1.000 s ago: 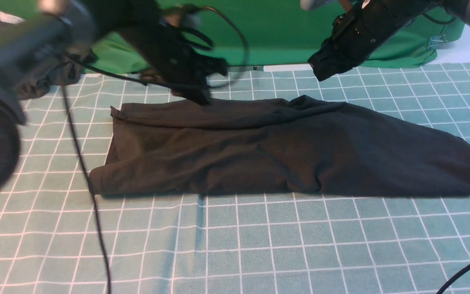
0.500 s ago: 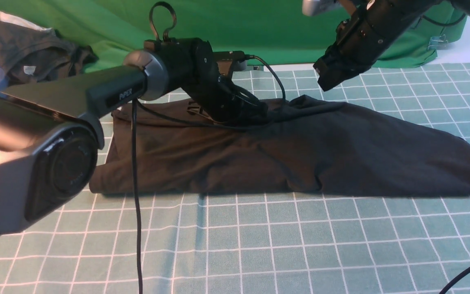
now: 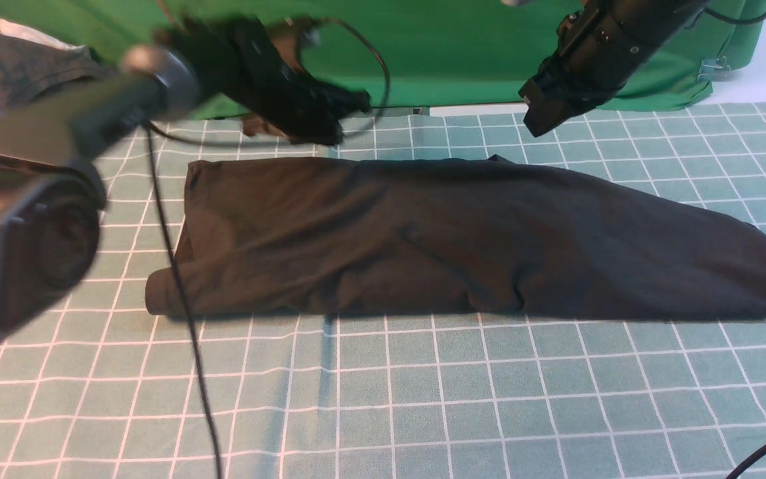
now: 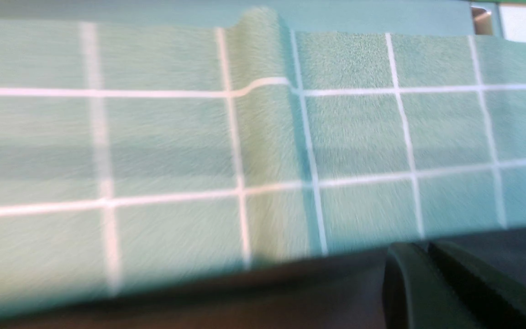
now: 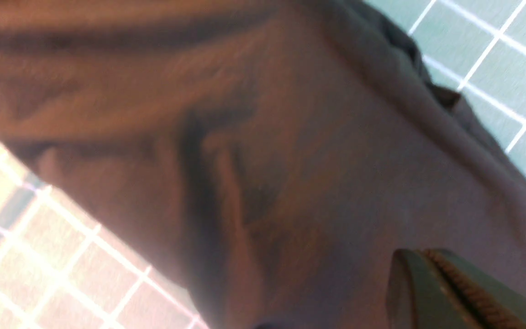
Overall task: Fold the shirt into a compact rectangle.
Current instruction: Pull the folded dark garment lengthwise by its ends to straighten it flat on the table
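Two grippers of mine, the left gripper (image 3: 320, 130) and the right gripper (image 3: 537, 123), hang near the far edge of the shirt (image 3: 463, 239), each with fingers pressed together on nothing. The black shirt lies folded in a long band across the teal checked tablecloth (image 3: 383, 399), tapering to a cuff on my right.

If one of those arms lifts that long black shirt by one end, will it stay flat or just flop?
The folded black shirt would probably flop and sag, since it lies in soft wrinkles with a rolled near corner. Pushed, it would likely bunch rather than slide whole, and it might drag the teal checked tablecloth, which shows a raised ridge.
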Robot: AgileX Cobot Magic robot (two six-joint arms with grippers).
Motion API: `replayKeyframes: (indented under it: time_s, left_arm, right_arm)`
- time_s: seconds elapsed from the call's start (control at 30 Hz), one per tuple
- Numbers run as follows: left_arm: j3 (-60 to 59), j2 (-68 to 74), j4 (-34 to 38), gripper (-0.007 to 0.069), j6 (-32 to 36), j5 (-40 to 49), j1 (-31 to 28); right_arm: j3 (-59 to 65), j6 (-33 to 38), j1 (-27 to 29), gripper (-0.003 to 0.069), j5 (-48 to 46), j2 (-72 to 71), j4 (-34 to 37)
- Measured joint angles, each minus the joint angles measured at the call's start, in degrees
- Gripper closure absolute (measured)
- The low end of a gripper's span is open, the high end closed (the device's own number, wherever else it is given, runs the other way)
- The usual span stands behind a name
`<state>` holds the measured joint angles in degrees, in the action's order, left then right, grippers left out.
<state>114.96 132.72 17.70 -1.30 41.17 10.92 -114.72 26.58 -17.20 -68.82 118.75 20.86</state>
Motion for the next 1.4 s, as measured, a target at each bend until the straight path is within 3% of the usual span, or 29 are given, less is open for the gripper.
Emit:
replayKeyframes:
  time_s: [0.27, 0.43, 0.7, 0.73, 0.8, 0.9, 1.0, 1.07, 1.2, 1.4]
  left_arm:
    - [0.84, -11.3, -6.59, 0.0613, 3.42, 20.51, -1.19]
    - [-6.64, -18.95, -6.54, 0.0613, 4.89, 24.78, -1.02]
    - [-33.3, -29.71, -6.08, 0.0613, 4.95, 12.49, 0.6]
    - [-38.13, -29.71, -6.09, 0.0613, 4.95, 8.07, 0.7]
    - [-41.2, -29.39, -6.16, 0.0613, 4.95, 5.7, 0.69]
    - [-47.14, -27.89, -6.48, 0.0613, 4.95, -1.04, 0.69]
    - [-48.9, -26.68, -8.57, 0.0613, 4.01, -3.27, 0.64]
    - [-49.28, -26.02, -11.98, 0.0613, 1.65, -3.4, 0.57]
    - [-49.45, -25.61, -19.83, 0.0613, -5.07, -3.48, 0.63]
    - [-49.45, -25.61, -21.5, 0.0613, -6.73, -3.52, 0.63]
  right_arm:
    - [1.35, -8.47, 1.08, 0.0638, -0.61, -3.8, -14.44]
    - [11.75, -10.15, 5.66, 0.0638, -0.47, -10.9, -15.98]
    - [29.69, -15.0, 18.96, 0.0623, 4.36, -17.81, -14.63]
    - [32.03, -16.0, 22.75, 0.0587, 6.12, -17.75, -12.71]
    - [32.64, -16.25, 24.21, 0.0554, 6.97, -17.33, -11.77]
    - [33.23, -16.78, 27.56, 0.0351, 10.63, -14.83, -10.49]
    - [33.23, -17.18, 28.86, 0.0214, 13.68, -12.2, -10.37]
    - [33.23, -17.53, 29.23, 0.017, 15.63, -10.8, -10.32]
    - [33.23, -17.77, 29.6, 0.0155, 17.7, -7.38, -10.24]
    - [33.23, -17.43, 29.6, 0.0221, 19.55, -4.21, -7.58]
